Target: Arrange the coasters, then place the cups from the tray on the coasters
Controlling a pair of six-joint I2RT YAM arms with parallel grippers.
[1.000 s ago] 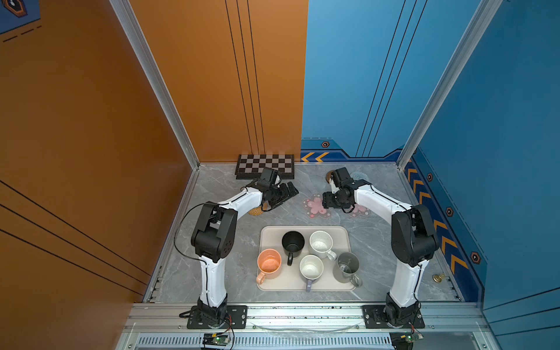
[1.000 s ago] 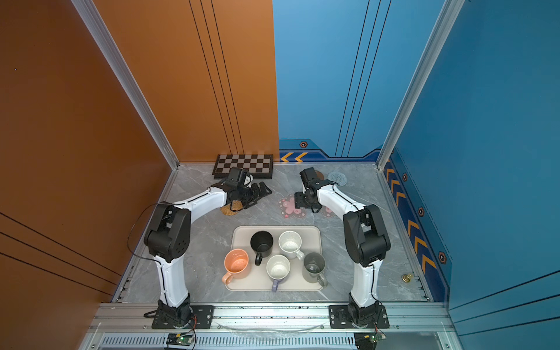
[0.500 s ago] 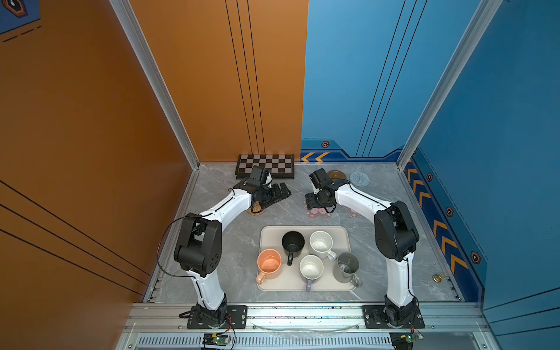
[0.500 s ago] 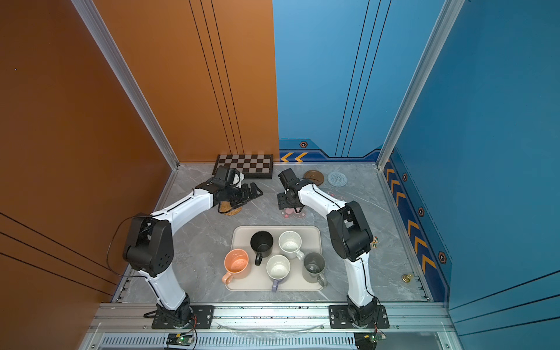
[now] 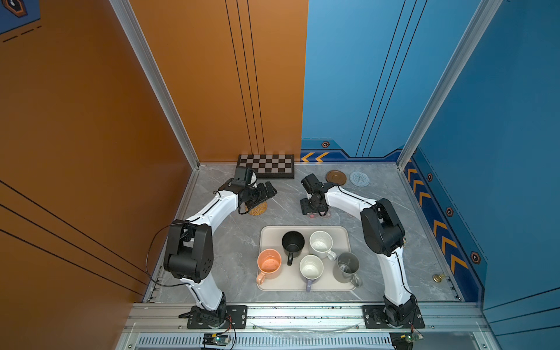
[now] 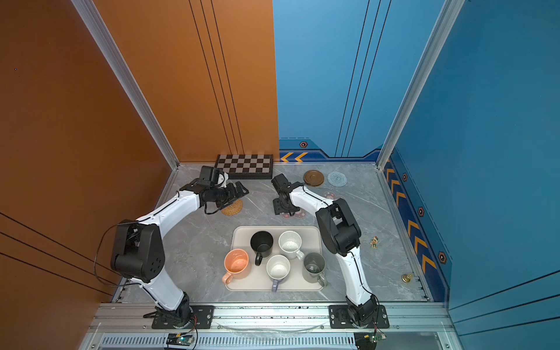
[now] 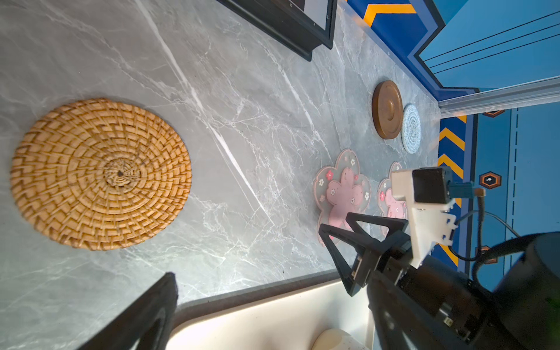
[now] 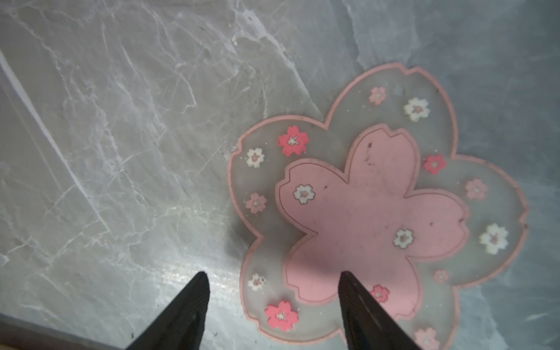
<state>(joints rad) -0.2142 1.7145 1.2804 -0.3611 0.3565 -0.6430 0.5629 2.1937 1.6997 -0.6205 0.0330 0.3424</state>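
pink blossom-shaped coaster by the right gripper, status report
Left gripper open, empty, near round tan rattan coaster. Right gripper open, one finger over pink blossom-shaped coaster, flat on grey marble table. Second pink blossom-shaped coaster close beside.

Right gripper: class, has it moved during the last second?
Yes. The right gripper has swung left, away from the grey-blue coaster by the back wall and toward the chessboard.

Left arm [image 5: 218,209] stretched forward, elbow bent, wrist about level, left gripper [image 5: 269,193] aimed toward the middle, jaws spread wide, nothing between them. Right arm [image 5: 348,200] reaches forward and inward, wrist bent down, right gripper [image 8: 271,274] pointing down, jaws partly apart, empty, both fingertips [image 8: 344,277] visible in wrist view
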